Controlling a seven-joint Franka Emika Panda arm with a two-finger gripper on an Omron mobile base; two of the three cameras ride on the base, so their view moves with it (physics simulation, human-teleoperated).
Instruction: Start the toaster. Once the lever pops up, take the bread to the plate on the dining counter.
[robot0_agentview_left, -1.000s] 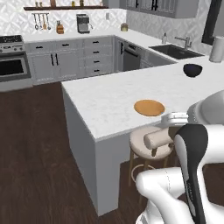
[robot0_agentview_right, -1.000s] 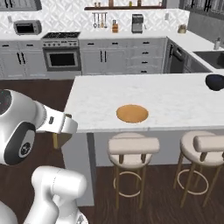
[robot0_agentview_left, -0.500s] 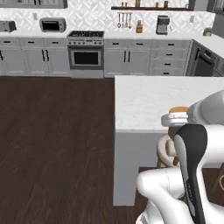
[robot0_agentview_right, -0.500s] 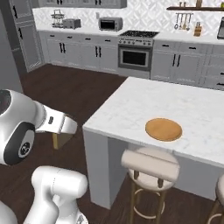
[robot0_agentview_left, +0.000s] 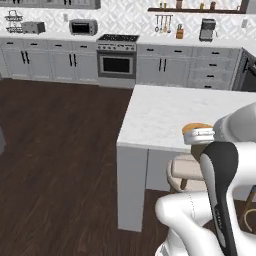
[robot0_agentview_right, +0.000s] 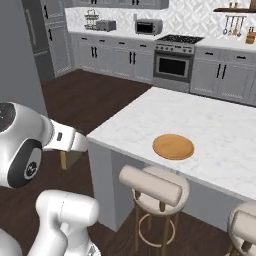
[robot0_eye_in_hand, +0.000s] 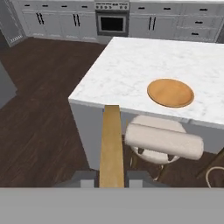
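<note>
Bread (robot0_eye_in_hand: 111, 146) is what we're looking at first, since from the hand camera we see it edge-on as a thin golden-brown strip standing up between the two dark finger tips, so its face is hidden from us; the gripper (robot0_eye_in_hand: 111, 178) has its jaws clamped on the slice, with the tips themselves mostly cut off by the bottom of that shot. In the right base view the hand end of the arm is hard to make out, just a white link poking toward the corner of the dining counter (robot0_agentview_right: 150, 125) with a bit of tan below it. In the left base view the arm's own white and black bulk covers most of the plate (robot0_agentview_left: 196, 128), so we only get an orange sliver peeking past it. From the other side the plate is a flat round wood-looking disc lying on the white, grey-veined marble near the front edge, with a padded cream stool (robot0_agentview_right: 154, 189) on wooden legs tucked right under it. The toaster (robot0_agentview_right: 106, 25) sits way back on the far worktop, a small grey box beside a wire rack (robot0_agentview_right: 91, 19), too small for us to read its levers. The arm is folded, hand held out level short of the island, well apart from the plate.
</note>
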